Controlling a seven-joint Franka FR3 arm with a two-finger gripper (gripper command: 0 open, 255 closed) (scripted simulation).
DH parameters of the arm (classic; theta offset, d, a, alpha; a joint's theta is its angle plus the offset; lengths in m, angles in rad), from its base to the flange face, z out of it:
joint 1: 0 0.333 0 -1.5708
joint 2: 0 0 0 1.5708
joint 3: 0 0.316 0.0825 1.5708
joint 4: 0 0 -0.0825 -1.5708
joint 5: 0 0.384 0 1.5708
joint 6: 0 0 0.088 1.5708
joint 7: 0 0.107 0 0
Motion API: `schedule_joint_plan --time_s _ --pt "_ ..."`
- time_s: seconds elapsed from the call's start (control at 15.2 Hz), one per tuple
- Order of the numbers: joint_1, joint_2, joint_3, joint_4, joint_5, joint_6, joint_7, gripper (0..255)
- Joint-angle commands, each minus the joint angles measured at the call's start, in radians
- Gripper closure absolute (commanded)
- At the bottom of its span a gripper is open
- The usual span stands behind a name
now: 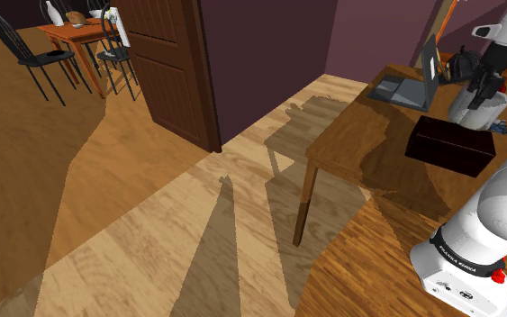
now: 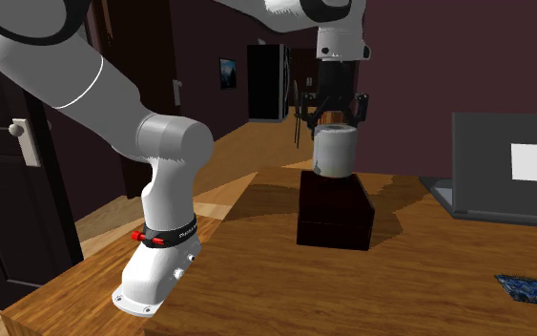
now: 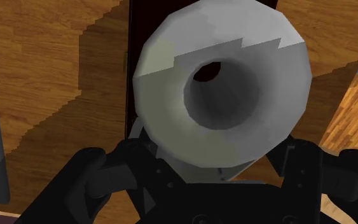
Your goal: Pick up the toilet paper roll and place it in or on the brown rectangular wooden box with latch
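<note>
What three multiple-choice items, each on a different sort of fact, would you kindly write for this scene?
1. Where is the toilet paper roll?
A. on the floor
B. on a chair
C. in the gripper, right over the dark brown box

2. What colour is the toilet paper roll?
A. red
B. greyish white
C. green

3. In what state is the laptop?
A. open, lid raised
B. closed flat
C. lying upside down

Answers:
1 C: the second exterior view shows the roll between the black fingers, directly above the box's top.
2 B: its side and its end face are pale grey-white in the second exterior view and the wrist view.
3 A: its screen stands up from the table beside the box.
</note>
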Motion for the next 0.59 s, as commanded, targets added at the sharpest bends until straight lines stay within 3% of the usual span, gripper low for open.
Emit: schedule_joint_plan --time_s 0.0,0.53 --pt "-0.003 -0.001 -0.011 -0.022 -0.010 0.023 0.003 255" --pt "-0.007 0.008 -0.058 -0.088 -0.045 0.102 0.010 255"
